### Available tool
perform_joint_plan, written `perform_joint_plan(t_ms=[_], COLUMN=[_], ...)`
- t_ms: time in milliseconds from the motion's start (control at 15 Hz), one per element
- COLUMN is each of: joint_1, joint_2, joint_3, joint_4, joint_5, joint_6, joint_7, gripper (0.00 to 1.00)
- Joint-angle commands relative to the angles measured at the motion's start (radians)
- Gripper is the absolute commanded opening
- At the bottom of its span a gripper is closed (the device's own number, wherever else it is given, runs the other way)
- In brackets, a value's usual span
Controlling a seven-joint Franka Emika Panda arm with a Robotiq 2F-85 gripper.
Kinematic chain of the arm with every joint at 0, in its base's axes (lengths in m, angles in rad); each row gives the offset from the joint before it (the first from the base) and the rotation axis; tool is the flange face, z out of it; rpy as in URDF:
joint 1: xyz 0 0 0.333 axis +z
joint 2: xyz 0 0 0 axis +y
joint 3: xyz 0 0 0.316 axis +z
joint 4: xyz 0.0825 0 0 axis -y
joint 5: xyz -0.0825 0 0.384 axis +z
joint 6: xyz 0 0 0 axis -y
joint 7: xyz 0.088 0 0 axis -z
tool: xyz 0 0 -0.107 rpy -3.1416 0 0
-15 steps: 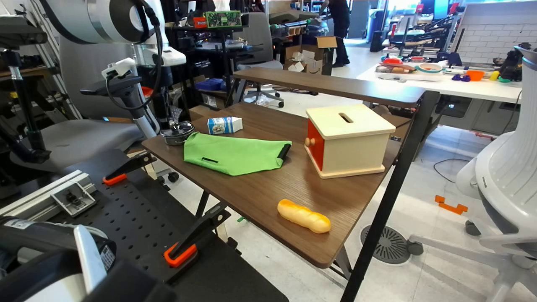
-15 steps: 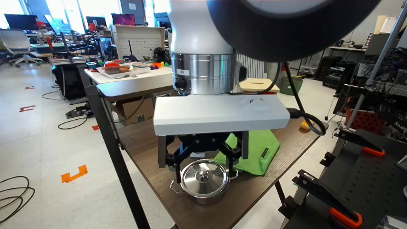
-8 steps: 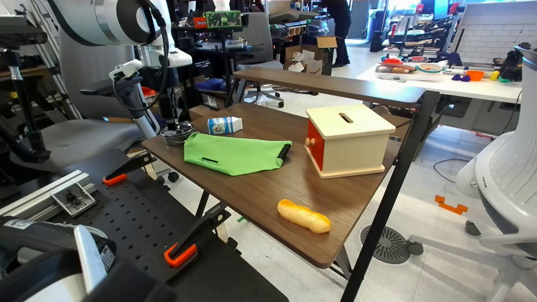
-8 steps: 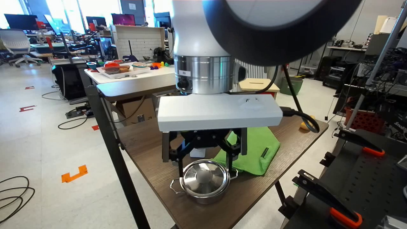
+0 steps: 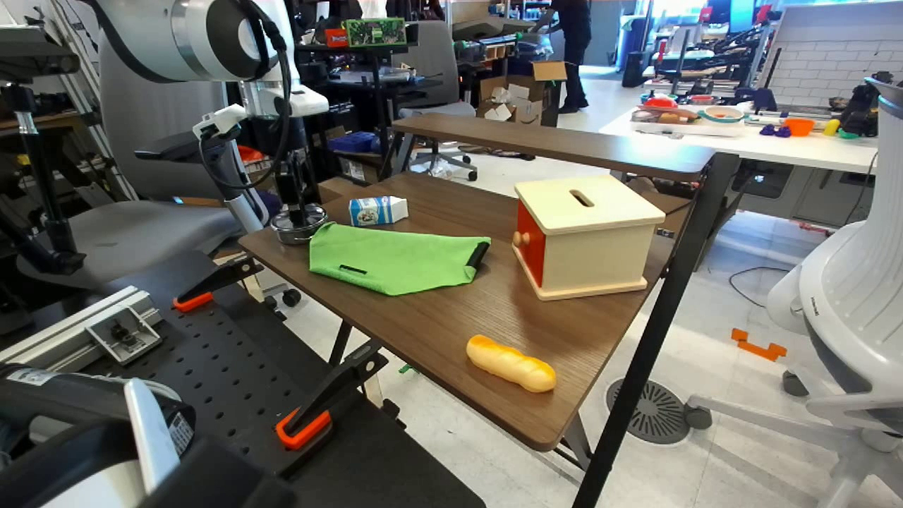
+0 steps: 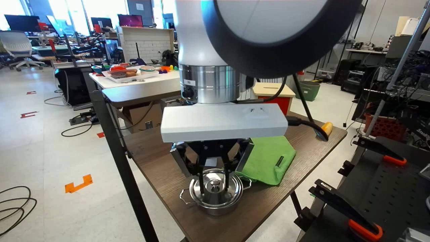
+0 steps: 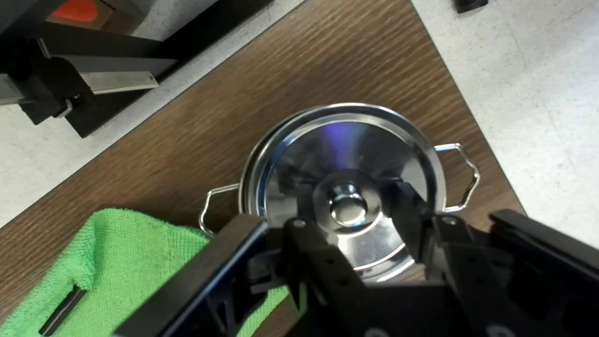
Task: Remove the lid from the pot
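Observation:
The silver pot (image 6: 217,211) stands upright near a corner of the brown table, its wire handles sticking out on both sides. Its shiny lid (image 7: 304,150) sits on top, with a round metal knob (image 7: 348,208) at the centre. My gripper (image 6: 214,191) points straight down over the lid, partly closed. In the wrist view the fingers (image 7: 306,201) stand on either side of the knob, with a gap showing on each side, so nothing is gripped. Whether the fingertips touch the lid's surface I cannot tell.
A green cloth (image 5: 395,257) lies right beside the pot, and a blue-and-white carton (image 5: 378,210) is just behind. Farther along the table (image 5: 437,331) are a wooden box (image 5: 589,243) with a red side and a bread roll (image 5: 511,363). Table edges run close to the pot.
The fingers have come inward from near the lid's rim to either side of the knob. The arm has moved slightly and come lower. Pot and lid have stayed put.

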Motion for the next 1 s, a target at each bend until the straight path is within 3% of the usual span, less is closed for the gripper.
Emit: perform_joint_plan(t_ms=[0,133,267,933], joint_1=[0.031,0.034,0.033,-0.005], joint_2=[0.022,0.022,0.011,-0.026], joint_3=[-0.027,-0.028,-0.028,-0.017], joint_4=[0.041,0.045,0.042,0.069], joint_5=[0.008,0.005,0.005,0.015], joint_6=[-0.046,-0.055,-0.067,-0.104], joint_7=[-0.009,-0.007,-0.007,-0.090], gripper=[0.14,0.01,0.05,0.05])
